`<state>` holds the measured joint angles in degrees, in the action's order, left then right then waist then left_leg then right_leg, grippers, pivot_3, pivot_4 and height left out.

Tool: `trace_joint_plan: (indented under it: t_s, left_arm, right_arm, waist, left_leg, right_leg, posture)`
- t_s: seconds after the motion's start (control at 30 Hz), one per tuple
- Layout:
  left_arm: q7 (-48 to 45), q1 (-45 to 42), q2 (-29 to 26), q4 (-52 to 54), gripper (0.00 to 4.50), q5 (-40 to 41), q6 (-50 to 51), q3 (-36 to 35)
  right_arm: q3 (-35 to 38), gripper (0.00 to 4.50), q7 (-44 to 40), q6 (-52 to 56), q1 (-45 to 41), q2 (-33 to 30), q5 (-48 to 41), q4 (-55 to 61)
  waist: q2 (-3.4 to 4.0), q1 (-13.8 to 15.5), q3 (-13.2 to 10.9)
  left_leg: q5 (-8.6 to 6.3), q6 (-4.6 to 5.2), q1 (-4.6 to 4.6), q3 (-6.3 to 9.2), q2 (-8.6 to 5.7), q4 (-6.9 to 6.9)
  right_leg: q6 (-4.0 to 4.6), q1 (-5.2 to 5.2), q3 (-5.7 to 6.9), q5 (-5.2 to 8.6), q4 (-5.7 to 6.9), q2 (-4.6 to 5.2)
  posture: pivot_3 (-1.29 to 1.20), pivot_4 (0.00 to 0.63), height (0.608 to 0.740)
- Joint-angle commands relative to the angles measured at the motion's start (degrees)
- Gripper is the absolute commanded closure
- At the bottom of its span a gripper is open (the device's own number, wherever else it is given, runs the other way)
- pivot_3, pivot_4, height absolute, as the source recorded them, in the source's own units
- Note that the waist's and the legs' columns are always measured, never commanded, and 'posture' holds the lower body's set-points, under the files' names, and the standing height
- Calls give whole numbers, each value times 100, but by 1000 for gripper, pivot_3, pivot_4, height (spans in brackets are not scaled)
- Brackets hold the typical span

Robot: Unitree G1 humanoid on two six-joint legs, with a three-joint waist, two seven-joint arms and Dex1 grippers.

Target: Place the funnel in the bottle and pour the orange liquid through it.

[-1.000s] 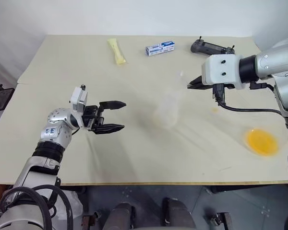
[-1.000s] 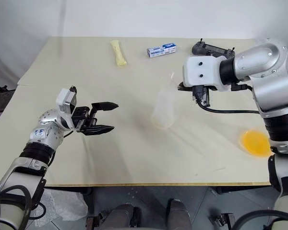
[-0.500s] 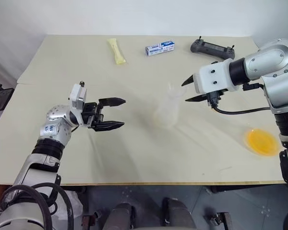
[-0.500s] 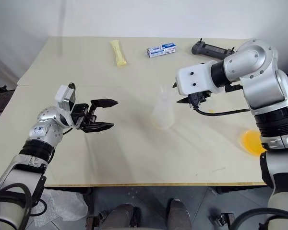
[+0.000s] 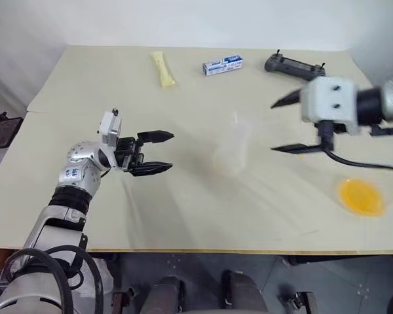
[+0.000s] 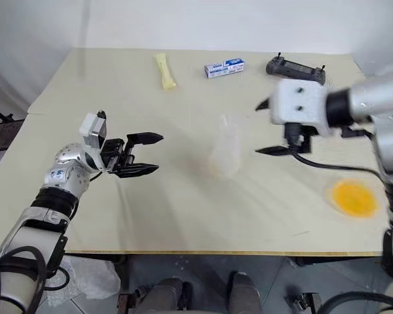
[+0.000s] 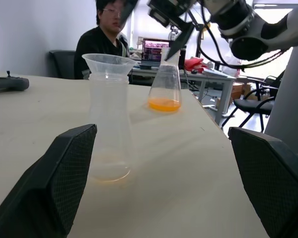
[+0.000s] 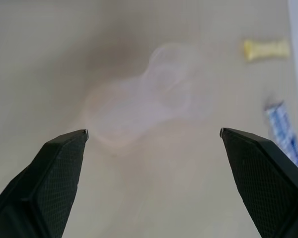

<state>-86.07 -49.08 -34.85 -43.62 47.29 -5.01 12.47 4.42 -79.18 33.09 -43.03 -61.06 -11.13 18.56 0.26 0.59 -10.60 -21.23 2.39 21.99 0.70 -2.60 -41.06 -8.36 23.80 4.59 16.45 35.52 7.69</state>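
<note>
The funnel [image 7: 111, 63] is sitting in the neck of the bottle [image 7: 108, 129], mouth up, so the first half of the job looks done. The bottle is standing upright out on the open middle of the table [image 5: 183, 216], well clear of every edge. The right gripper [image 5: 289, 124] is hanging in the air just beside the bottle, fingers spread wide and pinching nothing, aimed at the funnel. On the bottle's other side the left gripper [image 5: 158, 153] is hovering near, jaws spread and empty too, perhaps waiting to steady it. The orange liquid [image 5: 360, 195] is sitting in its own flask well apart from the bottle, close to the table's near edge on the right arm's side. Bare tabletop lies between the two, giving open room to fetch and pour.
</note>
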Motion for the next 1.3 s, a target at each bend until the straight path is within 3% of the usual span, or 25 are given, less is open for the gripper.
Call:
trace_joint_plan:
  t_s: [0.03, 0.2, 0.3, 0.6, 0.9, 1.3]
  left_arm:
    - [-643, -63, -51, 45, 0, 64, -53, -10]
    - [-643, -60, 17, 10, 0, 79, -15, -13]
    - [-643, -42, 54, 25, 0, 100, 18, -17]
    - [-643, -11, 127, 36, 0, 104, 83, -24]
    - [-643, 111, 127, 201, 0, 156, 141, -61]
    - [-643, 303, 119, 414, 0, 167, 181, -68]
  right_arm:
    - [1404, 43, 329, 1068, 717, -108, -673, 1137]
    - [3352, 43, 756, 2134, 2709, 560, -1155, 2635]
    - [4256, 43, 1072, 2477, 3786, 1305, -1437, 3337]
    - [6046, 43, 1696, 1927, 6159, 3148, -2273, 3917]
    - [6214, 43, 2390, 900, 7493, 3958, -2855, 3538]
    - [5823, 43, 3216, -303, 7976, 4130, -2876, 2645]
  waist:
    - [0, 12, 0]
    - [-1, 86, 1]
    - [-1, 119, 1]
    - [-2, 121, 2]
    - [-2, 79, 2]
    - [-2, 90, 2]
  left_leg:
    - [0, 0, 1, 3, 1, -5]
    - [0, -2, 6, 10, 5, -11]
    - [1, -1, 7, 5, -1, -16]
    - [5, 7, -4, 12, -16, -13]
    - [2, 13, -70, -24, -11, 21]
    - [-2, 19, -76, -36, -11, 29]
  right_leg:
    - [0, 0, 3, 0, 2, 0]
    - [0, -2, 9, 0, 5, -5]
    - [-2, -6, 4, -1, 6, -2]
    - [-10, -16, -14, -5, 11, -3]
    - [-10, -47, -51, -5, 11, -7]
    - [-9, -44, -83, -5, 4, -8]
  posture:
    - [0, 150, 740]
    - [0, 150, 740]
    - [0, 150, 740]
    - [0, 150, 740]
    - [0, 150, 740]
    - [0, 150, 740]
